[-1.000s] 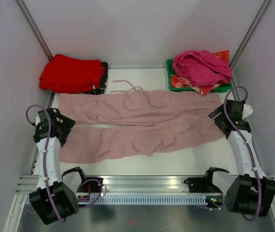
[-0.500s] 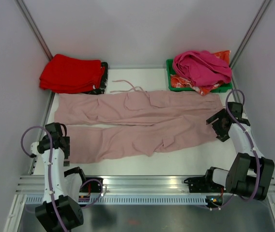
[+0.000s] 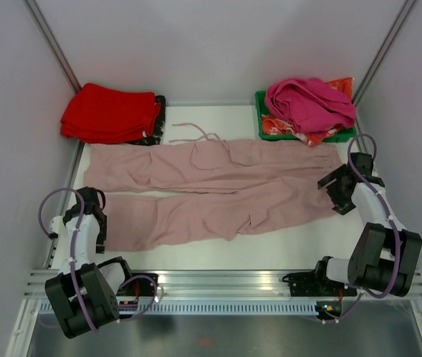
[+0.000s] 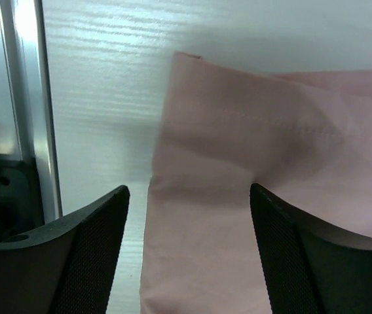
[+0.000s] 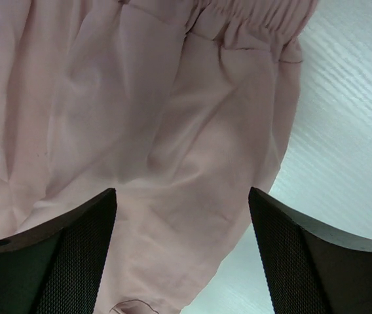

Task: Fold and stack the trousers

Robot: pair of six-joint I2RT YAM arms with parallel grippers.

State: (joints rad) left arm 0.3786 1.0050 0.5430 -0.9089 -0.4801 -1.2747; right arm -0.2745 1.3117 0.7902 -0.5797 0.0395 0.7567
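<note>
The pale pink trousers (image 3: 211, 186) lie flat across the table, waist to the right and both legs running left, with the drawstring cords (image 3: 192, 132) trailing toward the back. My left gripper (image 3: 96, 223) is low over the hem end of the near leg. In the left wrist view that gripper (image 4: 189, 219) is open, and the hem corner of the trousers (image 4: 238, 163) lies between the fingers (image 4: 88, 252). My right gripper (image 3: 337, 190) hovers at the waist end. The right wrist view shows it (image 5: 183, 226) open above the gathered waistband (image 5: 251, 19).
Folded red garments (image 3: 111, 113) are stacked at the back left. A green basket (image 3: 263, 125) at the back right holds a magenta garment (image 3: 307, 100). A metal rail (image 3: 218, 279) runs along the near edge, and another rail (image 4: 25, 98) lies just left of the hem.
The left arm pulled back toward the near edge, bringing its gripper down to the near leg's hem. The right arm folded in, with its gripper shifting slightly onto the waist end.
</note>
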